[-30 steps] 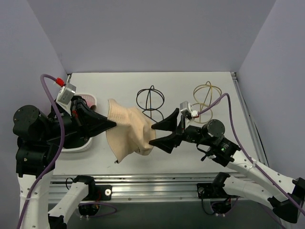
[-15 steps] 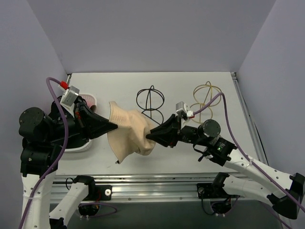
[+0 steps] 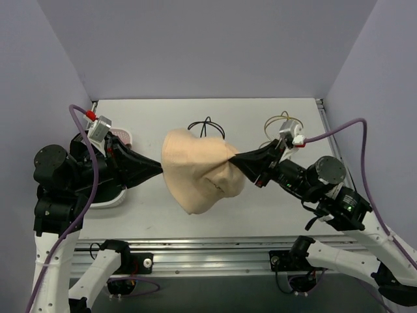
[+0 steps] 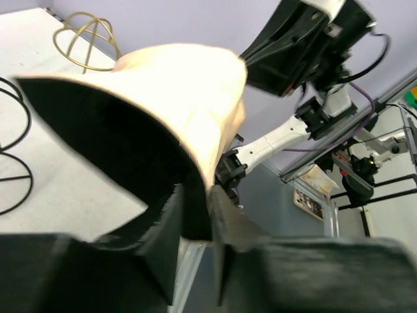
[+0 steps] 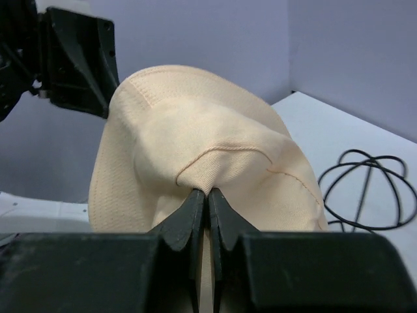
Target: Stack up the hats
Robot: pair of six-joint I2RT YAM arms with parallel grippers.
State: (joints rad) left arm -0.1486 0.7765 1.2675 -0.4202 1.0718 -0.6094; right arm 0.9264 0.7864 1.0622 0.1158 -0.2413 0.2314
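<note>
Hat: the beige hat (image 3: 199, 173) hangs in the air between both arms, over mid-table, in front of the black frame (image 3: 207, 125).
Left gripper (image 3: 156, 171): opening, letting go of the brim's left edge.
Right gripper (image 3: 238, 158): fingers pinched together on a fold of the crown.
Change: a second ago the right jaws stood apart beside a slumped hat; they have since closed on it and drawn it right and up, so it is now spread out.
Meaning: the hat looks opened and ready to carry; nothing lies under it yet.
Likely target: the gold wire stand, behind the right arm.
</note>
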